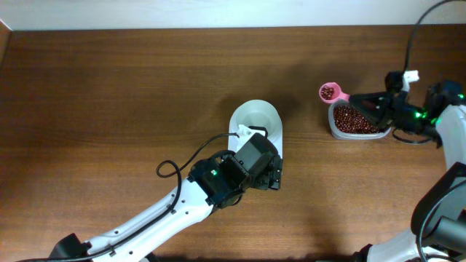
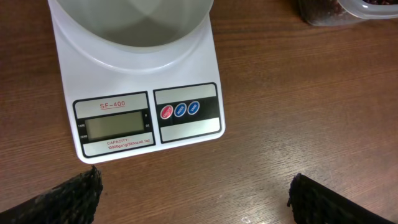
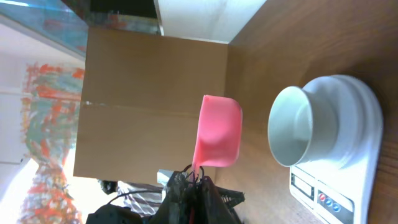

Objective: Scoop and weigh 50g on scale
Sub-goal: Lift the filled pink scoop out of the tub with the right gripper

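The left pincer (image 2: 196,200) is released. Its two black fingers (image 2: 62,198) stand wide apart at the bottom corners of the left wrist view, with only bare wood between them. It hangs over the surface (image 1: 109,109) just off the control end of the scale (image 2: 193,68). The scale lies directly ahead of it, near the middle of the surface. It is a white slab carrying a round white bowl (image 2: 130,25) at its far end. Nearest the pincer is the grey display (image 2: 115,127), under a red "SF-400" mark. Beside the display is a row of three buttons (image 2: 180,110), one red and two blue. From overhead the left arm covers the control end, so only the bowl shows there. A black cable (image 1: 169,172) loops out beside that arm.

The right pincer (image 3: 191,185) is clenched on the thin handle of a pink scoop (image 3: 217,130). Overhead, the scoop's cup carries red beans (image 1: 328,92) and sits off the upper-left corner of the tub (image 1: 357,136). The tub is clear, full of the same beans, and stands at the right side of the surface. Whether the scoop touches the tub's rim I cannot tell. The scoop is well apart from the bowl, with open wood between them. In the right wrist view the bowl stands upright on the scale, to the right of the scoop.
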Controlling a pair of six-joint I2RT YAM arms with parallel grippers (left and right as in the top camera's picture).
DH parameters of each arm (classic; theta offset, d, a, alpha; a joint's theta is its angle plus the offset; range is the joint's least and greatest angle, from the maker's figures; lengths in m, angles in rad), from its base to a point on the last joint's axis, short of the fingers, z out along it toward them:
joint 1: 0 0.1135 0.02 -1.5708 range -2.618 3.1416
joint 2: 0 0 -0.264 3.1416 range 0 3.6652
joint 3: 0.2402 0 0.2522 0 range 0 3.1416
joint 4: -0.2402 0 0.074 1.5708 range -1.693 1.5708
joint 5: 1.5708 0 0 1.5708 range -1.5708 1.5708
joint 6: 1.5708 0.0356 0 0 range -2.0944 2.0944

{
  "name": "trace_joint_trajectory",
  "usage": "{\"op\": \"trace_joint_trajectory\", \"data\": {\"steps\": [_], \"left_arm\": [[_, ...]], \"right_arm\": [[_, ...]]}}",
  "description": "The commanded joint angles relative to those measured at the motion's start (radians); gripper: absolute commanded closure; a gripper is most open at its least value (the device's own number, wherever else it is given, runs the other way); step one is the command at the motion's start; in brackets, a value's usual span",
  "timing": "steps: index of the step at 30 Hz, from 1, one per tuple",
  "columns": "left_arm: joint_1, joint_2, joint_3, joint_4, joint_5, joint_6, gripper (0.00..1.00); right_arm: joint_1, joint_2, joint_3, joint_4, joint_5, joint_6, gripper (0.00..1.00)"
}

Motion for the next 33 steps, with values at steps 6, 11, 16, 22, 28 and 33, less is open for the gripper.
{"op": "trace_joint_trajectory", "data": {"steps": [6, 11, 16, 22, 28, 33], "left_arm": [[-0.002, -0.007, 0.003, 0.001, -0.011, -0.012, 0.01], [-0.002, -0.007, 0.003, 0.001, -0.011, -0.012, 0.01], [-0.002, -0.007, 0.003, 0.010, -0.020, -0.012, 0.01], [-0.002, -0.007, 0.003, 0.008, -0.019, -0.012, 0.01], [-0.002, -0.007, 0.003, 0.009, -0.019, -0.012, 0.01], [-0.002, -0.007, 0.003, 0.009, -0.019, -0.012, 0.01]], "right_arm": [[0.030, 0.006, -0.005, -0.079, -0.035, -0.045, 0.96], [0.041, 0.006, -0.005, -0.291, -0.035, -0.305, 0.96], [0.041, 0.006, -0.005, -0.412, -0.017, -0.435, 0.96], [0.041, 0.006, -0.014, -0.477, -0.016, -0.472, 0.96], [0.041, 0.006, -0.159, -0.479, -0.016, -0.554, 0.96], [0.041, 0.006, -0.307, -0.481, -0.016, -0.650, 0.96]]}}
